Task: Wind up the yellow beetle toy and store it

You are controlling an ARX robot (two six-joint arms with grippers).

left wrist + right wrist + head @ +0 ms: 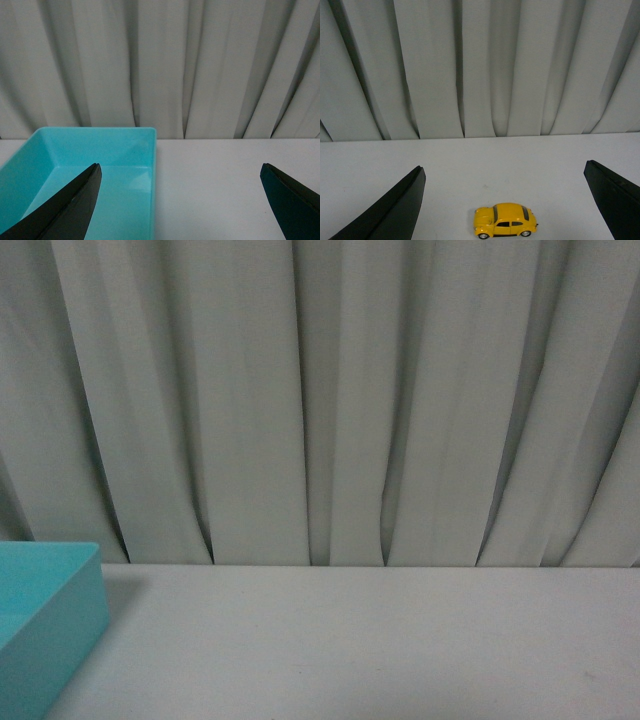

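The yellow beetle toy (505,220) stands on its four wheels on the pale surface (400,640), side-on to the right wrist camera. It sits between the two dark fingers (395,210) of the right tool (503,166), close under that camera; the front view does not show it at all. The right tool is spread wide and holds nothing, and the left tool (180,166) is spread just as wide and empty over the near edge of the teal bin (95,129), which fills the lower left corner of the front view, with the grey curtain (320,390) hanging behind everything. Nothing looks started yet, so the step in hand is most likely the first grasp by the right tool. To do it well, the tool should come down centred over the rounded roof and close across the car's narrow width, on the doors, not nose to tail. The glossy body could slip or roll out of an off-centre pinch. The wheels should be left free to press on the surface for the pull-back, and the drop into the bin, likely the storage place, comes last
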